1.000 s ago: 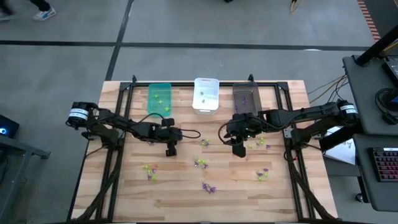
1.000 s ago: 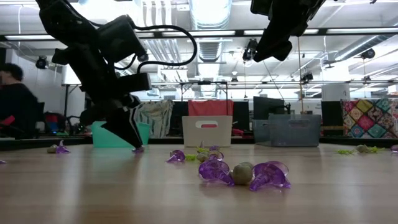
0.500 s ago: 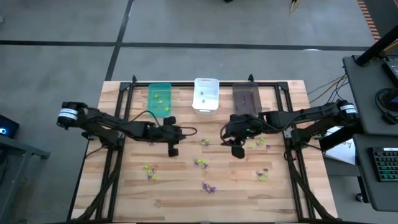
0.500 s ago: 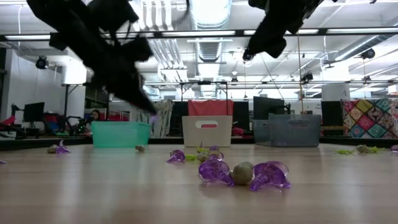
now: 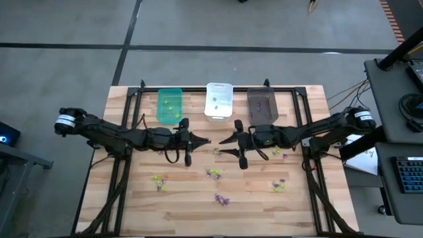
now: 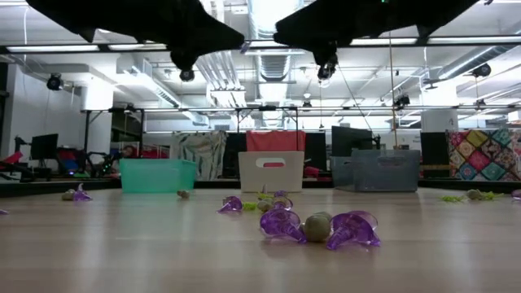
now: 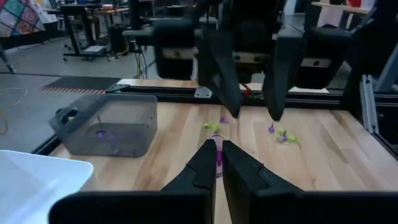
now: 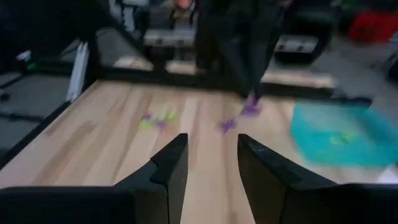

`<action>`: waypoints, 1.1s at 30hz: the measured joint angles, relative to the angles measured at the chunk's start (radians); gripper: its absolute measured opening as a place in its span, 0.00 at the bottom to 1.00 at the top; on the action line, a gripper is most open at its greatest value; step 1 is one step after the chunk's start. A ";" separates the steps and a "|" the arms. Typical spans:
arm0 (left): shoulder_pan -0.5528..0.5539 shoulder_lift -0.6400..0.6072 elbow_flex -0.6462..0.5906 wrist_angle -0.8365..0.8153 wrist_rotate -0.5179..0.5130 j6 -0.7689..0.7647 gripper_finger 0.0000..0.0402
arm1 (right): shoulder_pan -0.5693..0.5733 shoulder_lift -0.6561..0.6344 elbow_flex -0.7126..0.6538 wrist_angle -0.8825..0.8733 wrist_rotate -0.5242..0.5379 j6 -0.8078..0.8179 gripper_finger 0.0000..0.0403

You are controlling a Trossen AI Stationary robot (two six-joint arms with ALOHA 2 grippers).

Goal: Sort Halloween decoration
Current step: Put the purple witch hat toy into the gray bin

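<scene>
Your left tool [image 7: 217, 163] is raised over mid tabletop [image 5: 132, 205], level, clenched on a small purple trinket [image 7: 217, 153] pinched btwn its tips. Your right tool [image 5: 225, 141] faces it from just opposite, also raised, fingers [image 8: 171, 160] apart w/ nothing btwn them. The other trinkets [image 5: 221, 199], purple & yellow-green, lie scattered on the wood nearer you; a few more sit in the green bin [image 5: 169, 105], white bin [image 5: 219, 100] & grey bin [image 5: 261, 106] along the far edge.

L tool [image 5: 206, 140] pinched, R tool [image 5: 221, 141] agape, tip-to-tip mid-table.
</scene>
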 joint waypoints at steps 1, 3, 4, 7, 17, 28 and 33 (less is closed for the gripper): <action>-0.005 0.013 -0.001 0.028 -0.001 0.008 0.00 | 0.000 0.016 0.000 0.024 0.007 -0.006 0.32; -0.014 0.028 0.000 0.066 0.001 0.026 0.00 | -0.001 0.047 0.001 0.073 0.010 -0.005 0.32; -0.018 0.034 -0.004 0.073 0.000 0.028 0.00 | -0.001 0.064 0.003 0.093 0.019 -0.003 0.32; -0.022 0.057 -0.005 0.127 0.000 0.031 0.00 | -0.001 0.099 0.006 0.123 0.071 0.016 0.32; -0.022 0.087 -0.006 0.144 -0.005 0.027 0.00 | -0.001 0.106 0.006 0.145 0.084 0.038 0.32; -0.022 0.151 -0.003 0.246 -0.006 0.027 0.00 | -0.001 0.117 0.006 0.172 0.084 0.056 0.32; -0.022 0.152 0.000 0.251 -0.006 0.029 0.00 | -0.001 0.117 0.006 0.169 0.084 0.064 0.29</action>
